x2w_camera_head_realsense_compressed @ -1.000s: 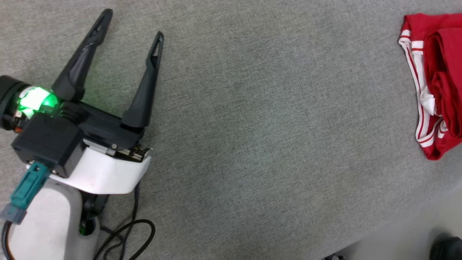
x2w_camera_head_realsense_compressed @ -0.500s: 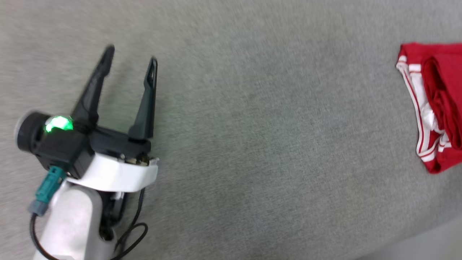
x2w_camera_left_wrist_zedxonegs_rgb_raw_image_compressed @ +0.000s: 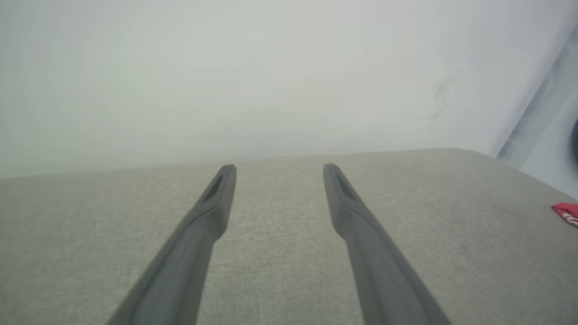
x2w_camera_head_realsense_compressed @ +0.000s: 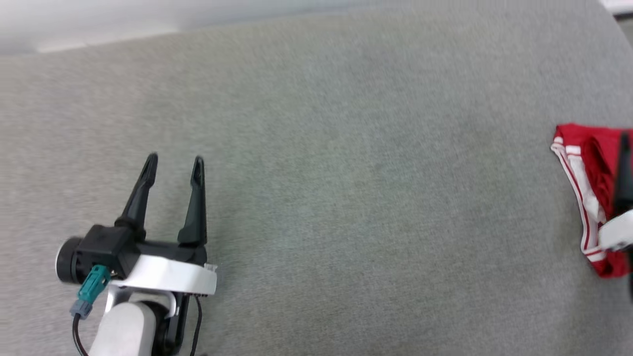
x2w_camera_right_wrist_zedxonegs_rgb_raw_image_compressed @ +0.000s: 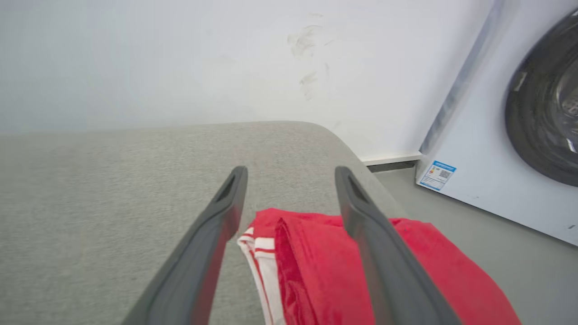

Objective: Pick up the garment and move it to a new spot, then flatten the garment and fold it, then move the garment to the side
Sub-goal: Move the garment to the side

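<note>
The garment (x2w_camera_head_realsense_compressed: 588,198), a red jersey with red-and-white striped trim, lies folded in a bundle at the right edge of the grey cloth-covered table (x2w_camera_head_realsense_compressed: 346,198). In the right wrist view my right gripper (x2w_camera_right_wrist_zedxonegs_rgb_raw_image_compressed: 291,170) hangs open just above the garment (x2w_camera_right_wrist_zedxonegs_rgb_raw_image_compressed: 325,266), with nothing between its fingers. In the head view one of its dark fingers (x2w_camera_head_realsense_compressed: 624,168) crosses the garment at the frame's right edge. My left gripper (x2w_camera_head_realsense_compressed: 174,160) stands open over bare cloth at the lower left, far from the jersey. The left wrist view shows that gripper (x2w_camera_left_wrist_zedxonegs_rgb_raw_image_compressed: 278,168) open and a red corner of the garment (x2w_camera_left_wrist_zedxonegs_rgb_raw_image_compressed: 566,211) far right.
A white wall (x2w_camera_right_wrist_zedxonegs_rgb_raw_image_compressed: 180,58) runs behind the table's far edge. A white washing machine (x2w_camera_right_wrist_zedxonegs_rgb_raw_image_compressed: 519,113) with a dark round door stands on the grey floor (x2w_camera_right_wrist_zedxonegs_rgb_raw_image_compressed: 474,243) beyond the table's rounded right corner, close to the garment.
The head camera has tilted up, bringing the table's far edge into view. A finger and white wrist of my right arm now show over the garment, which lies folded as before.
</note>
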You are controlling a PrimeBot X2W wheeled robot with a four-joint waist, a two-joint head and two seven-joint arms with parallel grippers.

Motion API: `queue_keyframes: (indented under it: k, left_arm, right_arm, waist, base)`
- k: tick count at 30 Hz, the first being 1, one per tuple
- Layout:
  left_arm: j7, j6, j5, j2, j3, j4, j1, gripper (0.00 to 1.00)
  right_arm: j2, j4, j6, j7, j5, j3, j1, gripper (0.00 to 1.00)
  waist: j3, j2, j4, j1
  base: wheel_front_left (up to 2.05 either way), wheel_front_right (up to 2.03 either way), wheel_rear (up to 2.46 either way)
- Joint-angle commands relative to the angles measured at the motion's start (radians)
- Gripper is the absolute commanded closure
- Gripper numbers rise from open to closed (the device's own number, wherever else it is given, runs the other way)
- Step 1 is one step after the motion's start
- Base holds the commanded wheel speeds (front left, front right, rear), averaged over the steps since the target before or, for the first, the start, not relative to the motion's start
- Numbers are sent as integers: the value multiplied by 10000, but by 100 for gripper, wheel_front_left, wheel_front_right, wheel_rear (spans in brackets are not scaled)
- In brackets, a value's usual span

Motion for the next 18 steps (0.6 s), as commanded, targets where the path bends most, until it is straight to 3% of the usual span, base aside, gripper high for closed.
queue_keyframes:
  k: [1,4,10,18]
  left_arm:
    - [-67,63,-48,-59,63,119,179,0]
    - [-98,206,-136,-116,293,393,467,0]
    - [-138,202,-270,-124,608,851,938,0]
    - [-155,77,-299,-69,1040,1177,1832,0]
  right_arm:
    - [260,-459,-9,127,-155,-4,420,0]
    - [988,-1594,-8,517,-202,187,1169,0]
    - [1818,-3473,-8,1317,-366,767,2498,0]
    - [2354,-5385,-8,2085,-499,1353,4010,0]
  waist:
    - [-589,0,422,1]
    - [-959,0,621,1]
    - [-1659,0,983,1]
    - [-2633,0,1243,1]
  base:
    - [0,0,0]
    - [0,0,0]
    - [0,0,0]
    - [0,0,0]
